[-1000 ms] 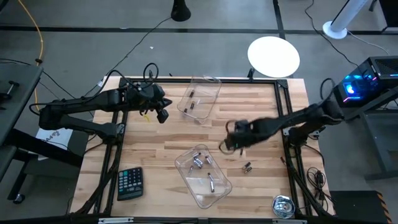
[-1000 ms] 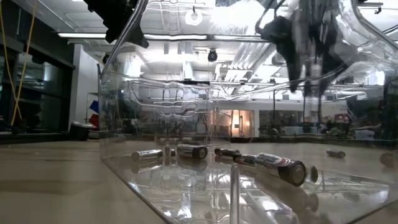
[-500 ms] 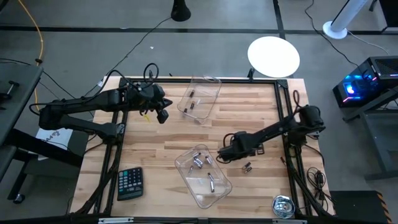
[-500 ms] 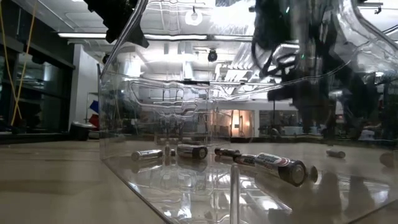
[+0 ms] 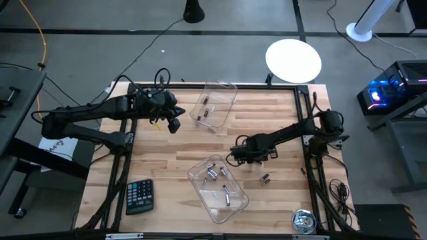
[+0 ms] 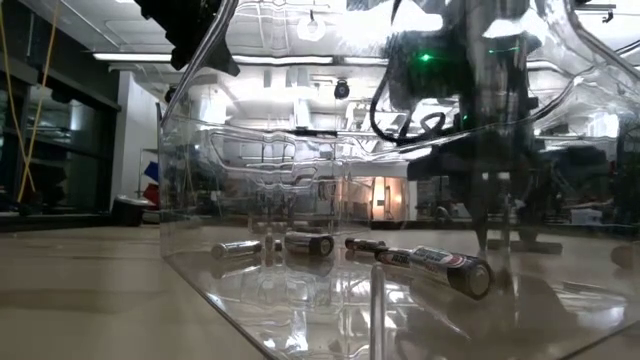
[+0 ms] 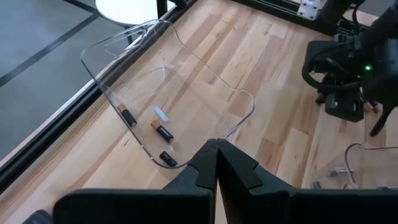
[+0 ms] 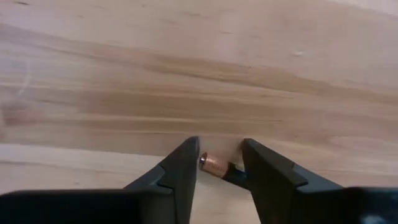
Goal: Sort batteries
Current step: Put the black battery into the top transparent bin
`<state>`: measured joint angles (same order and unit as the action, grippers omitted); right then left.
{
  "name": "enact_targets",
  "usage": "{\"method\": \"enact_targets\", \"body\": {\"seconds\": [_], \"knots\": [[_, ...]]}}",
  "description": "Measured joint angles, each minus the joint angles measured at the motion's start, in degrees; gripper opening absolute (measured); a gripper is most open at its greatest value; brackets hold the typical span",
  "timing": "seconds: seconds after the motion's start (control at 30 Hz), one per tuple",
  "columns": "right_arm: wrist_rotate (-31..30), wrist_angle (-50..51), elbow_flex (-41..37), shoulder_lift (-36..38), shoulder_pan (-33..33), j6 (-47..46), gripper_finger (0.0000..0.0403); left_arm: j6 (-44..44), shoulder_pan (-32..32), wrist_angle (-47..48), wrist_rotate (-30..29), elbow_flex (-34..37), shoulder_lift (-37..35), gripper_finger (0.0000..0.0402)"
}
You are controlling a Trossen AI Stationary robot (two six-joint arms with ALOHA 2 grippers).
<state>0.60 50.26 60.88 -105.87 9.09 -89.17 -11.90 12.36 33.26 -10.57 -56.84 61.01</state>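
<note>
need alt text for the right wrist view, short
The right gripper hangs close over the wooden table with its two dark fingers open around a small copper-topped battery lying on the wood. Nothing else is in view.

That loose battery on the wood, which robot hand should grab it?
The right hand. Its fingers already sit on both sides of the battery lying on the table. The left hand waits shut, far off by the far tray.

Right gripper (image 8: 217, 163) low at the tabletop, fingers parted; left gripper (image 7: 216, 163) closed, raised.
</note>
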Motion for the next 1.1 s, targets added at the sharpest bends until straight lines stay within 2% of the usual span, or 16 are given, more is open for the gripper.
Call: {"method": "enact_targets", "body": {"seconds": [0.13,0.3,0.67,0.9,1.1], "knots": [[1.0,-5.0,-3.4,0.4,0.5,-1.0,0.0107,0.0,0.0,0.1,0.0,0.0,0.0,0.0],[-0.6,-2.8,-3.1,1.2,1.0,0.7,0.0099,0.0,0.0,0.0,-0.1,0.0,0.0,0.0],[-8.6,1.9,-3.7,12.2,-4.1,12.2,0.0099,0.0,0.0,-0.1,-0.7,0.0,0.0,0.0],[-6.6,1.9,-3.7,19.3,1.1,19.9,0.0099,-1.4,0.0,0.1,-0.7,0.0,0.0,0.0],[-3.2,-1.7,-3.7,15.9,5.2,27.1,0.0099,-1.4,0.0,0.0,-0.7,0.0,0.1,0.0]]}}
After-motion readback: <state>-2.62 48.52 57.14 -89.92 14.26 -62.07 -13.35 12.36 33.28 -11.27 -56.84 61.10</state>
